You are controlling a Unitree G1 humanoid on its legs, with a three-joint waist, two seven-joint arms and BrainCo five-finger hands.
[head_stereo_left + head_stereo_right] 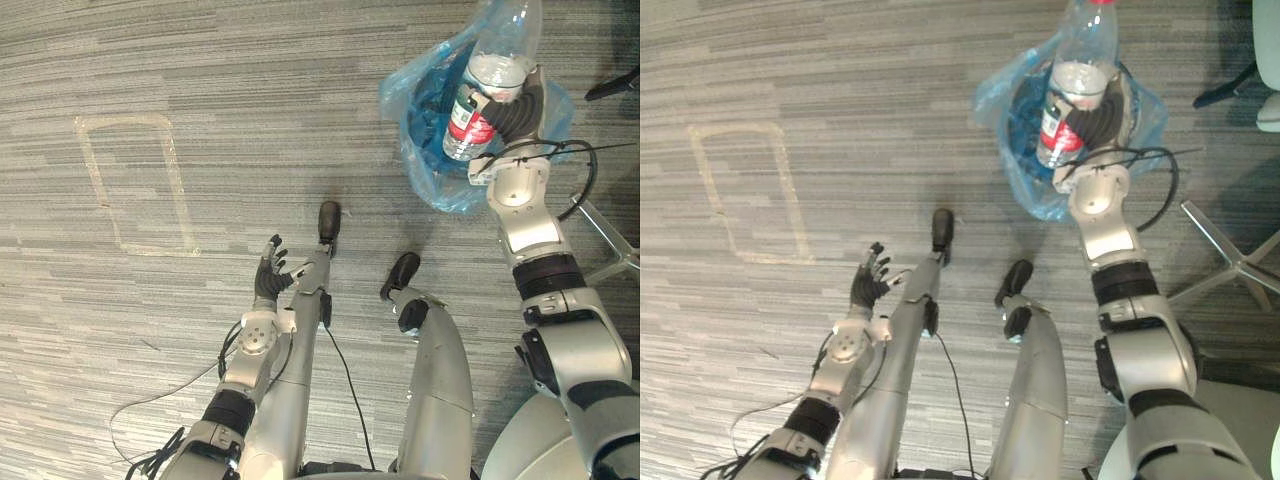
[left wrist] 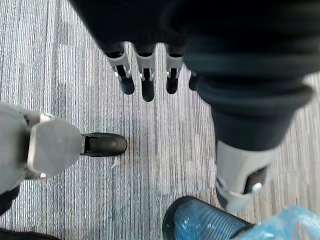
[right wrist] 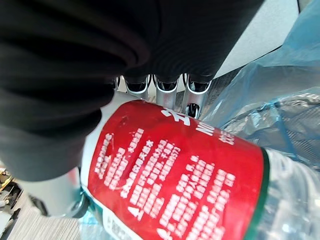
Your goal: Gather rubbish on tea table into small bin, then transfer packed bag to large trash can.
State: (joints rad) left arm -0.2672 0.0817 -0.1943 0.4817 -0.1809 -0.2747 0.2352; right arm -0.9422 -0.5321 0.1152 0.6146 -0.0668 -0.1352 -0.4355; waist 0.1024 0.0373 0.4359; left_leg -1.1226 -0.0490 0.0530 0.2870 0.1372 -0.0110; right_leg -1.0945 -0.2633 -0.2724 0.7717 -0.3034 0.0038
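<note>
Wraps the right hand (image 3: 165, 86) tight round a clear plastic bottle (image 3: 175, 170) with a red label, fingers curled on one side and thumb on the other. Holds the bottle at the mouth of the small bin (image 2: 192, 225), cap end up and away, other end down among the folds of the blue bag (image 1: 440, 190) lining the bin; cannot tell about any touch between that low end and the inside. Hangs the left hand (image 1: 270, 272) low over the grey carpet (image 1: 200, 80), well apart from the bin, fingers straight and loose, holding nothing. Looks like the first part of the job, putting rubbish into the small bin, with the bottle about to go in but not let go yet. Calls next for bringing the bottle a bit lower, past the bag's floppy edge, then opening the fingers to drop it. Needs care against tipping, poking out over the rim, or snagging the thin bag and pulling it loose; may need a small push to lay such a tall bottle down inside. Leaves, for later, gathering up the bag and carrying it off to the large trash can.
</note>
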